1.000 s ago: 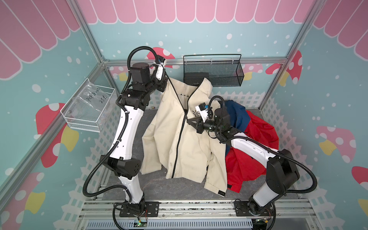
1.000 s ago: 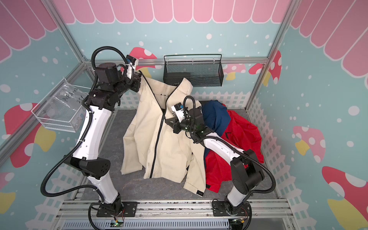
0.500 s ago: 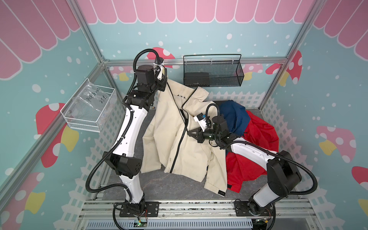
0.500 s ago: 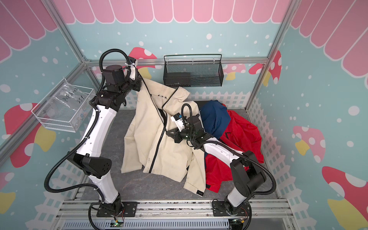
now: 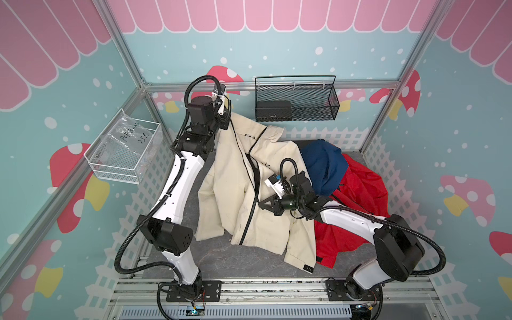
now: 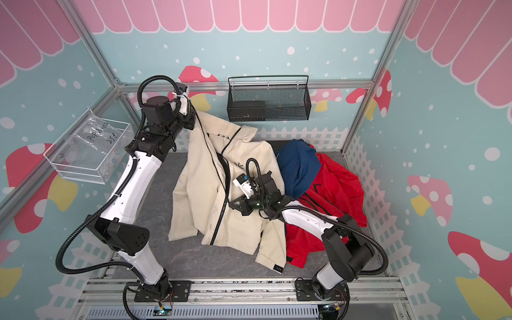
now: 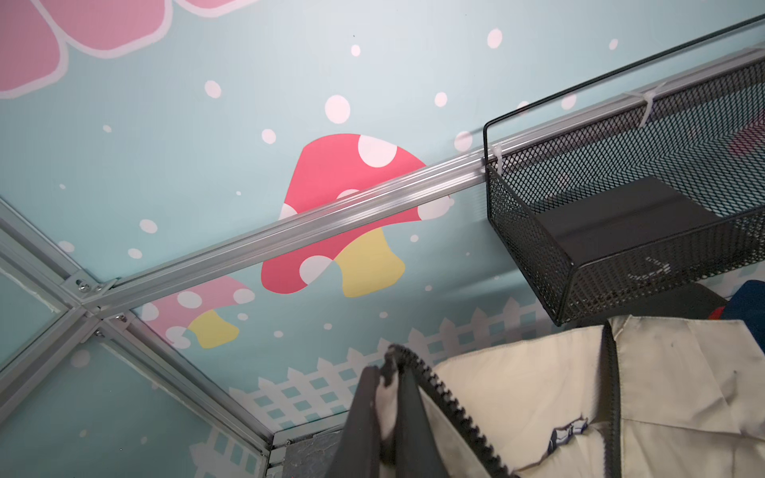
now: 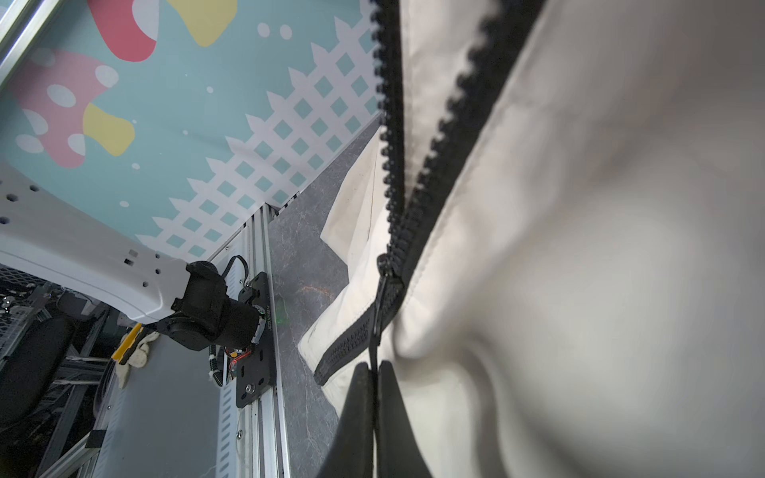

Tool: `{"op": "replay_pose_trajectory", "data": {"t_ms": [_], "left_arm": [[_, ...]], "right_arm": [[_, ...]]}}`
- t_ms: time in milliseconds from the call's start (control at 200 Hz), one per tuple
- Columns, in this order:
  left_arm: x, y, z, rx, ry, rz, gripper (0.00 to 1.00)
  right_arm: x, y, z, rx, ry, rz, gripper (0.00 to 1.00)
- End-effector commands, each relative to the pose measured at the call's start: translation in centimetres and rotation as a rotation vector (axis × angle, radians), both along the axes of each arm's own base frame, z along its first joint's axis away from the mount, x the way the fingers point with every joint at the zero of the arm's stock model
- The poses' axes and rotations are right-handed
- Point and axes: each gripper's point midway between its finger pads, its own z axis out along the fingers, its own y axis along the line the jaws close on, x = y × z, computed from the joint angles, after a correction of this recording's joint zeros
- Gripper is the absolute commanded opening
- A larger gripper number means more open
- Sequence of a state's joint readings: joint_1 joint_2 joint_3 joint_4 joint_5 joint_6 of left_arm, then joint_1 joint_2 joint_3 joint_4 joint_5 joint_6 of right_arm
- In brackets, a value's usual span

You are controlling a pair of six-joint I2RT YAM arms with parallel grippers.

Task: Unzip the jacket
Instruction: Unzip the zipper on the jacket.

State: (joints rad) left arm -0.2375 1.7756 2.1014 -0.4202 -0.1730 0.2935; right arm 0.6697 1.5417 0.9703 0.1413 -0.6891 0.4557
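Gripped the zipper pull [image 8: 377, 327] between the right jaws, closed flat on its thin black tab just below the slider [image 8: 386, 267]. Held the cream jacket [image 5: 230, 191] in the left jaws, likewise closed, by the top end of one zipper tape [image 7: 393, 360] and a fold of cloth, high beside the rear rail [image 7: 372, 198]. Showed the zipper teeth [image 8: 387, 124] parted above the slider and meshed below it down to the hem. Suspended the jacket by its collar edge from the left jaws, with the lower body draped front-up on the grey counter [image 5: 249, 261] between the two arms and one sleeve cuff toward the front edge. Set the right jaws low over the jacket's front, well down the zipper line in both top views. Bordered on the robot's right by a navy garment [image 5: 324, 166], touching the jacket's shoulder and heaped on a red jacket [image 5: 363, 188]. Backed by a black mesh basket [image 6: 288, 102] on the rear wall holding a dark box [image 5: 273, 106], and flanked on the left wall by a white wire basket containing a plastic bag [image 5: 127, 138].
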Motion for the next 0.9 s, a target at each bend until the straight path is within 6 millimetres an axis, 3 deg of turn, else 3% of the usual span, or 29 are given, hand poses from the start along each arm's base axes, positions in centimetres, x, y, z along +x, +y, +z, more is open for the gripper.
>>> {"op": "replay_pose_trajectory", "data": {"t_ms": [0, 455, 896], "left_arm": [[-1.8, 1.7, 5.8, -0.1, -0.164, 0.038, 0.0], [-1.3, 2.6, 5.5, -0.127, -0.159, 0.09, 0.0], [-1.5, 2.1, 4.7, -0.16, -0.145, 0.056, 0.0]], "right_arm": [[-1.4, -0.2, -0.5, -0.014, 0.072, 0.01, 0.0], [-5.7, -0.7, -4.0, -0.049, 0.196, 0.062, 0.0], [-7.8, -1.0, -4.2, -0.028, 0.227, 0.048, 0.0]]}}
